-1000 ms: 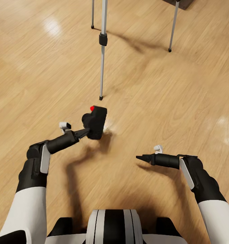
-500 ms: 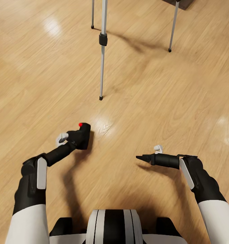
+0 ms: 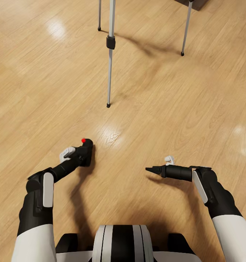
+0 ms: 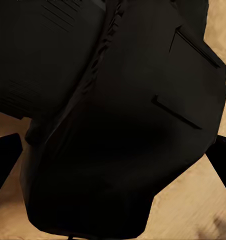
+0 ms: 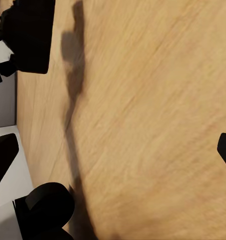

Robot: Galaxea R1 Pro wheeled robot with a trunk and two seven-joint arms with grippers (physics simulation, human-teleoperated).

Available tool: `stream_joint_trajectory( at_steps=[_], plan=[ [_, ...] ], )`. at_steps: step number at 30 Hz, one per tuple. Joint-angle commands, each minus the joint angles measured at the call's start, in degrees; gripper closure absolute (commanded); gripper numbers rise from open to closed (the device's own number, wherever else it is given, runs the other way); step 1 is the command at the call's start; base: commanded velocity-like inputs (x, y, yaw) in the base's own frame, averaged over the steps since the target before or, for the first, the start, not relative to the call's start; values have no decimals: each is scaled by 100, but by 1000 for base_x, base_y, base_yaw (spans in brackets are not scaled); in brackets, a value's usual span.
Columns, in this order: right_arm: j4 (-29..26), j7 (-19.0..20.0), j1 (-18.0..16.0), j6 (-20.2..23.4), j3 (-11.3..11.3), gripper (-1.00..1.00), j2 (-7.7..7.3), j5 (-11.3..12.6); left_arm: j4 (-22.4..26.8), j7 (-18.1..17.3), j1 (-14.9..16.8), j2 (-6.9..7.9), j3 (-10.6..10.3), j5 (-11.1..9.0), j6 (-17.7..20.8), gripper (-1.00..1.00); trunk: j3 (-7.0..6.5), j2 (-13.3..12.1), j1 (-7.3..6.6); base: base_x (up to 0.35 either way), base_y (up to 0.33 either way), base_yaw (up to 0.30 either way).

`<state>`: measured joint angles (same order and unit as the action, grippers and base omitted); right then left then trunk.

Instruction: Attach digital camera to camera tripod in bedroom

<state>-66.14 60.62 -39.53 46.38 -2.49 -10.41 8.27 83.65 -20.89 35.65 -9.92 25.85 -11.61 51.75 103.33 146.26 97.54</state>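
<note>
1. The left gripper [image 3: 83, 155] is clamping the digital camera [image 3: 85, 152], low above the floor [image 3: 173, 109], carrying it for mounting.
2. The right gripper [image 3: 149, 169] is wide open, holding nothing.
3. The camera tripod [image 3: 109, 54] is standing ahead.

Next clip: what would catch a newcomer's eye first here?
The red button on the black digital camera, held in the left gripper low over the wood floor, in front of the robot's left side. Beyond it stand the silver legs of the camera tripod, its nearest foot planted ahead. The right gripper hangs empty, pointing inward.
</note>
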Motion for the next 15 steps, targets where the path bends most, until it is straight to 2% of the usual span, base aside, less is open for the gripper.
stream_joint_trajectory(
  at_steps=[1,4,8,15],
  plan=[
    [-1,7,-2,29,-1,-100,4,14,9,68,5,-8,11,-51,46,100,3,1,-1,0,0,0],
    [-3,7,-2,29,1,-100,14,10,21,280,4,-8,-47,-62,44,100,3,1,-1,0,0,0],
    [-4,13,-2,29,2,-100,19,9,26,379,3,-8,-140,-67,45,100,3,1,-1,0,0,0],
    [-4,21,-2,29,6,-100,23,8,36,422,1,-8,-189,-76,44,100,-152,-8,-19,0,0,0]
  ],
)
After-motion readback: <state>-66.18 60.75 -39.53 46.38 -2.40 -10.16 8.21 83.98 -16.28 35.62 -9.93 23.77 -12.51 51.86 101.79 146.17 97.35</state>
